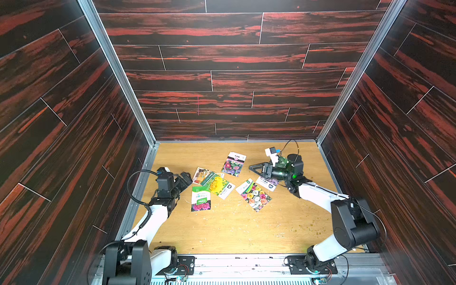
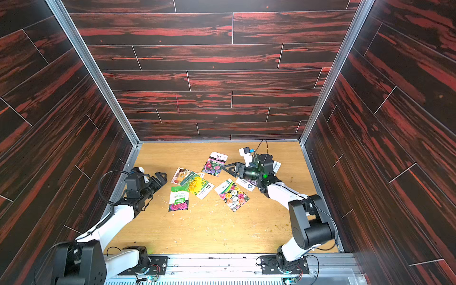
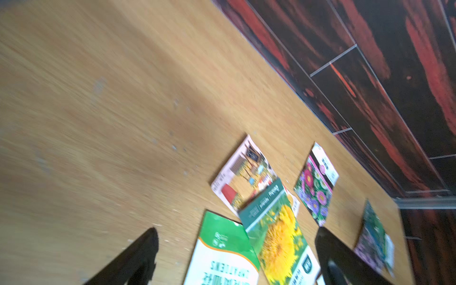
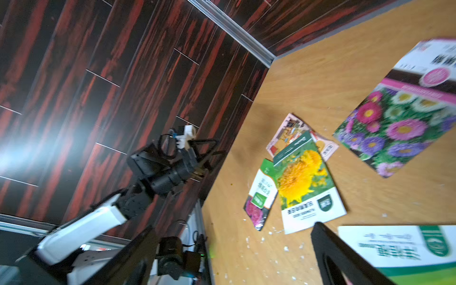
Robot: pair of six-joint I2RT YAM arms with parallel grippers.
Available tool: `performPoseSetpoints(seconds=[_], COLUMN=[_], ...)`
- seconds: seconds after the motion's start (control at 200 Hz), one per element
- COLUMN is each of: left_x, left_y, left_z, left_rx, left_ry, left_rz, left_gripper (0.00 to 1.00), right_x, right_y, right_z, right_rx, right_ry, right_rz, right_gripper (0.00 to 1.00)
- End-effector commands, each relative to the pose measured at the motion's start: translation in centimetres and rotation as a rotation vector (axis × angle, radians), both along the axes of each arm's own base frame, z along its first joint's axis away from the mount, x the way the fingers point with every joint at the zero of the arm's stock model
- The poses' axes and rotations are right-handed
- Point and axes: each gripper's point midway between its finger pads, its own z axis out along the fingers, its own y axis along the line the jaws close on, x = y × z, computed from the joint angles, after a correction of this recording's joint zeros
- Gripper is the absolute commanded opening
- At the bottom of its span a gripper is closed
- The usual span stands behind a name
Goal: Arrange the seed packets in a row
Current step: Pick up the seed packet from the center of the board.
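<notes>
The seed packets (image 2: 198, 185) lie scattered mid-tabletop (image 1: 234, 229), not in a row. The cartoon-shop packet (image 1: 200, 174), sunflower packet (image 1: 220, 186) and green-and-white packet (image 1: 201, 198) overlap in a loose pile. The aster packet (image 1: 234, 164) lies apart behind them, and the rose packet (image 1: 254, 195) lies to their right. A purple-flowered packet (image 1: 268, 183) is partly hidden by the right gripper (image 1: 255, 169). The left gripper (image 1: 186, 177) hovers just left of the pile. Both sets of jaws stand wide apart, holding nothing.
</notes>
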Motion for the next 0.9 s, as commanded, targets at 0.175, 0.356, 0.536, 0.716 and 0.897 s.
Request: performPoseSetpoints(seconds=[0.175,0.356,0.536,0.716,0.897], left_x=[3.5,5.2,5.8,6.1,6.1], left_y=[-2.8,-4.6,-6.7,-8.9,-9.4], left_z=[-2.0,-4.1,-4.6,-5.9,-7.3], left_rx=[-0.107,-0.096,-0.068,-0.090,-0.090], left_ry=[-0.024,0.058,0.064,0.116,0.159], left_rz=[-0.096,-0.181,-0.244,-0.324,-0.338], left_gripper=[1.00,1.00,1.00,0.97,0.93], right_x=[-0.1,-0.8,-0.5,-0.6,-1.2], right_y=[3.0,4.2,4.3,5.7,7.5], right_z=[-3.1,-6.7,-10.8,-13.9,-15.7], right_rx=[0.008,-0.228,-0.335,-0.339,-0.327], right_ry=[0.232,0.201,0.300,0.406,0.475], right_rz=[0.043,-0.020,-0.076,-0.074,-0.042], right_gripper=[0.98,0.98,0.96,0.86,0.85])
